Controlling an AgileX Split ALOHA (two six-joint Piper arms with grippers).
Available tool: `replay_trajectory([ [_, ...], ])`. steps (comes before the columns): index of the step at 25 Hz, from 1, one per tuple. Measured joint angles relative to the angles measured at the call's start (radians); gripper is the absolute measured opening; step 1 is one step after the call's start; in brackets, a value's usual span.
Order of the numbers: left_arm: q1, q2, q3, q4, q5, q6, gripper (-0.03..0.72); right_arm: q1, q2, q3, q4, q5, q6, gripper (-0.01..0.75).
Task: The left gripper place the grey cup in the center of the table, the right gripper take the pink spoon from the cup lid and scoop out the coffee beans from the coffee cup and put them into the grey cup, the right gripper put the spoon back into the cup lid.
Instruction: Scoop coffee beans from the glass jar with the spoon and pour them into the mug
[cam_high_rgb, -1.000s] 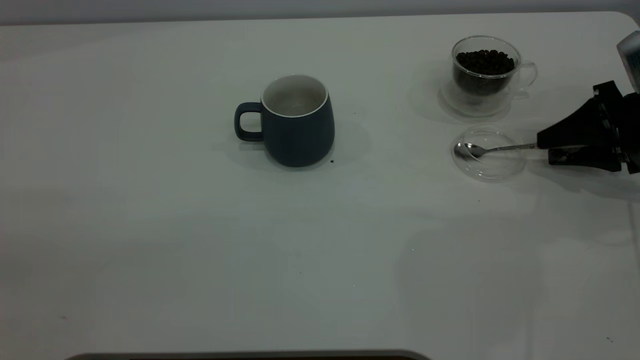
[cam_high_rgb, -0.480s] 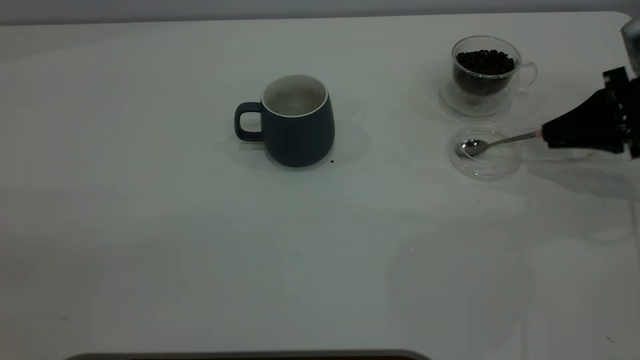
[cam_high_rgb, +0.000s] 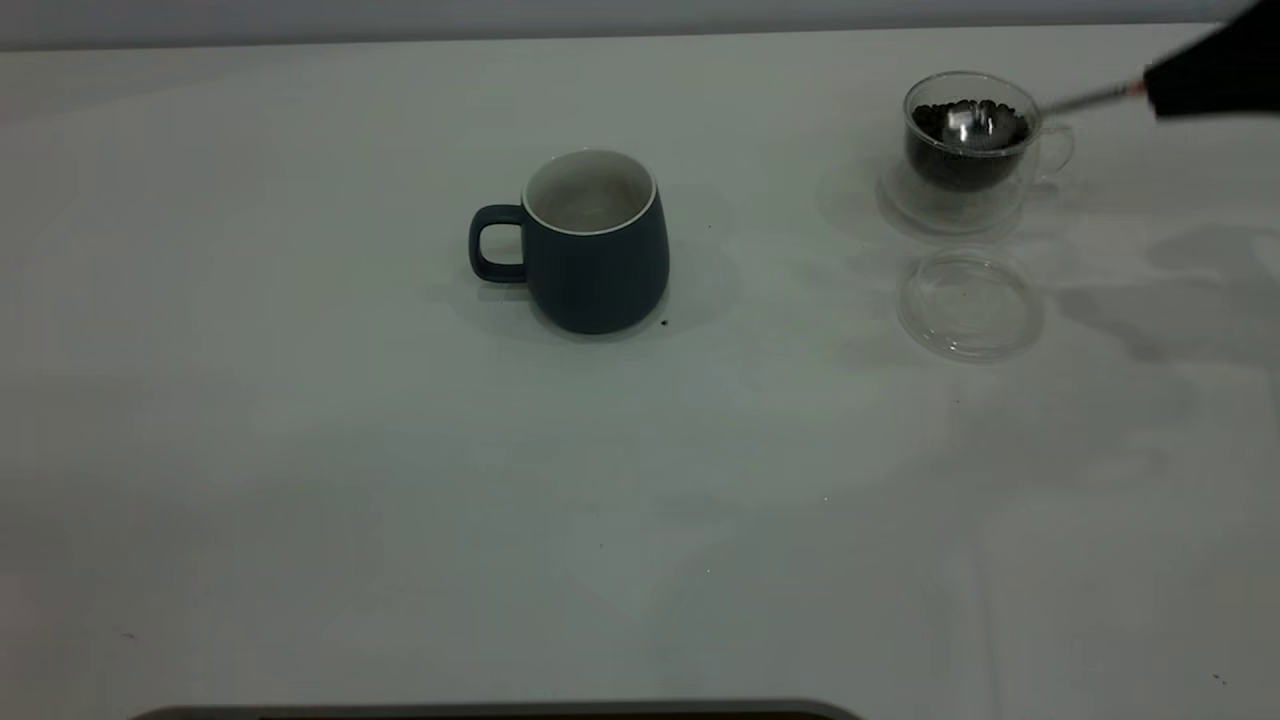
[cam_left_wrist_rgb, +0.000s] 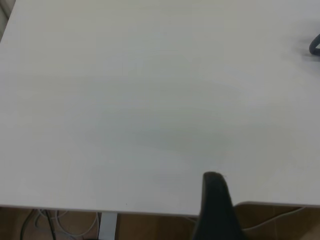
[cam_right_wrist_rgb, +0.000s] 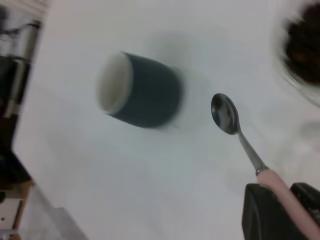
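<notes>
The grey cup (cam_high_rgb: 597, 243) stands upright near the table's middle, handle to the left; it also shows in the right wrist view (cam_right_wrist_rgb: 142, 91). My right gripper (cam_high_rgb: 1160, 82) is at the far right, raised, shut on the pink spoon's handle (cam_right_wrist_rgb: 282, 190). The spoon's empty metal bowl (cam_high_rgb: 964, 122) lines up with the top of the coffee cup (cam_high_rgb: 968, 150), which holds the coffee beans (cam_high_rgb: 985, 135). In the right wrist view the bowl (cam_right_wrist_rgb: 224, 113) is still beside the beans (cam_right_wrist_rgb: 305, 42). The cup lid (cam_high_rgb: 970, 305) lies empty in front of the coffee cup.
My left gripper (cam_left_wrist_rgb: 216, 205) is parked over the table's front edge, out of the exterior view. The white table (cam_high_rgb: 400, 480) has a few dark specks, one beside the grey cup's base (cam_high_rgb: 664, 322).
My right gripper has lifted the spoon out of the cup lid and carried it up and back to the coffee cup. The lid is now empty. The grey cup has not moved.
</notes>
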Motion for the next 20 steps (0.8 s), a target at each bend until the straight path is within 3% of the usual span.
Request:
replay_trajectory([
  [10, 0.0, 0.0, 0.0, 0.0, 0.0, 0.0, 0.567, 0.036, 0.116, -0.219, 0.03, -0.143, 0.237, 0.093],
  [20, 0.0, 0.0, 0.0, 0.0, 0.0, 0.0, 0.567, 0.036, 0.188, -0.229, 0.033, -0.174, 0.274, 0.093],
])
